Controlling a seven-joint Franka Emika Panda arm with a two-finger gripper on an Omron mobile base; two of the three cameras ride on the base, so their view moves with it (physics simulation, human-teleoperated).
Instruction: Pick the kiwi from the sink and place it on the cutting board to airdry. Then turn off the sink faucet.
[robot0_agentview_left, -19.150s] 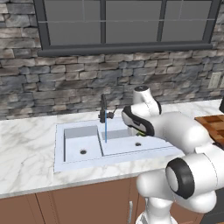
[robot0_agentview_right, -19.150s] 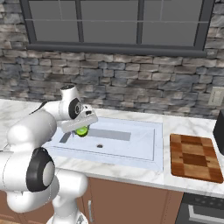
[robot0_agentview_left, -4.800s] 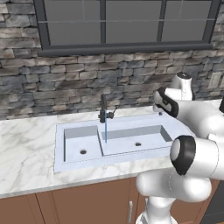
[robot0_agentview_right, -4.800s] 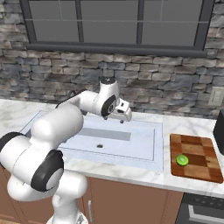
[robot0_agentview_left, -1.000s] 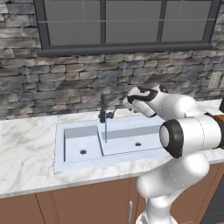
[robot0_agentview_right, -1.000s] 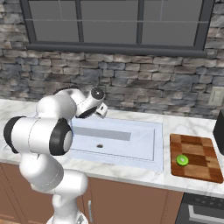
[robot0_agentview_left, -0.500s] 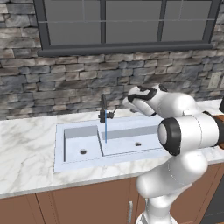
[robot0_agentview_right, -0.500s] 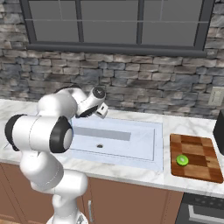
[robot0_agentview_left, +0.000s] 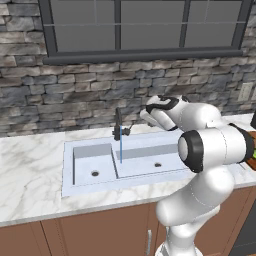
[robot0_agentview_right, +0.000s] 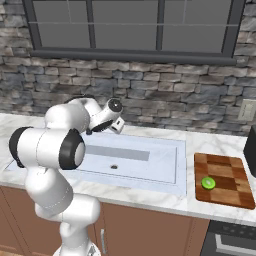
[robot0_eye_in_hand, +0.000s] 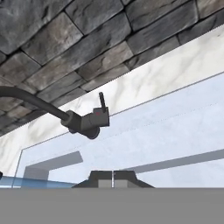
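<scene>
Your jaws pressed together, empty, near the sink faucet (robot0_eye_in_hand: 87, 121).
Your gripper (robot0_eye_in_hand: 113, 178) hangs over the sink (robot0_agentview_left: 145, 150), just right of the faucet with its lever upright; blue water stream (robot0_agentview_left: 120, 150) runs into the basin. Kiwi (robot0_agentview_right: 208, 183) lies on the cutting board (robot0_agentview_right: 225, 172), on the tabletop (robot0_agentview_right: 150, 197) right of the sink. No readable writing.

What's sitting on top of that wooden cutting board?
A green kiwi lies on the cutting board, near its left edge. The board's patch beneath the fruit is covered.
</scene>
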